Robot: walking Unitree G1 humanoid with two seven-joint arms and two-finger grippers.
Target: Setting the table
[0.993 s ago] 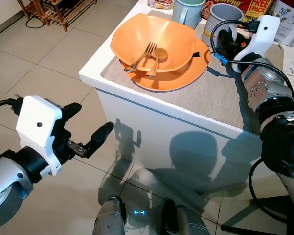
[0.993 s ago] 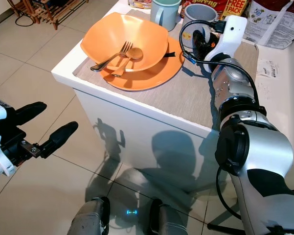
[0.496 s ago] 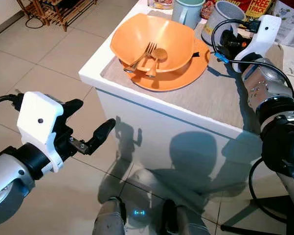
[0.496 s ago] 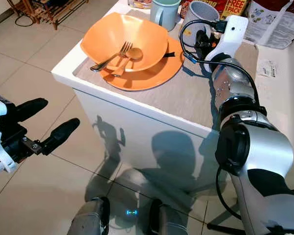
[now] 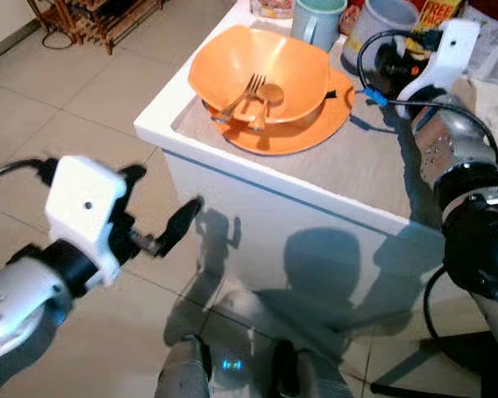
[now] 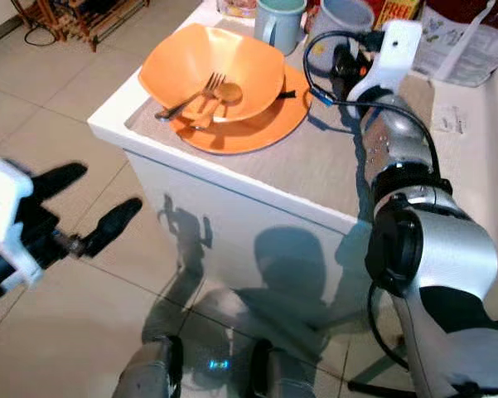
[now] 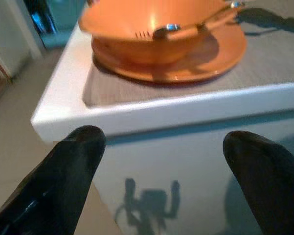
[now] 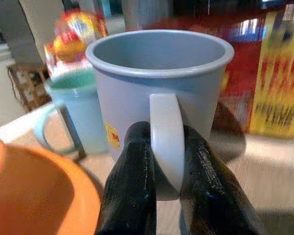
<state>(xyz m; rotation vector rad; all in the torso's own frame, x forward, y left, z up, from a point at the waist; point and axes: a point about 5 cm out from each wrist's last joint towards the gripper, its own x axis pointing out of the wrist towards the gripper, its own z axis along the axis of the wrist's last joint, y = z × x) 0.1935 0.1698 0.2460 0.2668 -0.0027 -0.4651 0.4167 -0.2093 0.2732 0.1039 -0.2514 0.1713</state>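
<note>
An orange bowl sits on an orange plate at the corner of the white table. A metal fork and a metal spoon lie in the bowl. Behind the plate, my right gripper is shut on the handle of a grey mug, which also appears at the back of the table. A pale green mug stands just beside it. My left gripper is open and holds nothing. It hangs over the floor, in front of the table corner.
A grey placemat covers the tabletop. A red and yellow box, a printed bag and a paper slip lie at the back right. A wooden rack stands on the tiled floor far left.
My right gripper has moved the grey mug a little up. My left gripper has crept slightly toward the table, still open.
</note>
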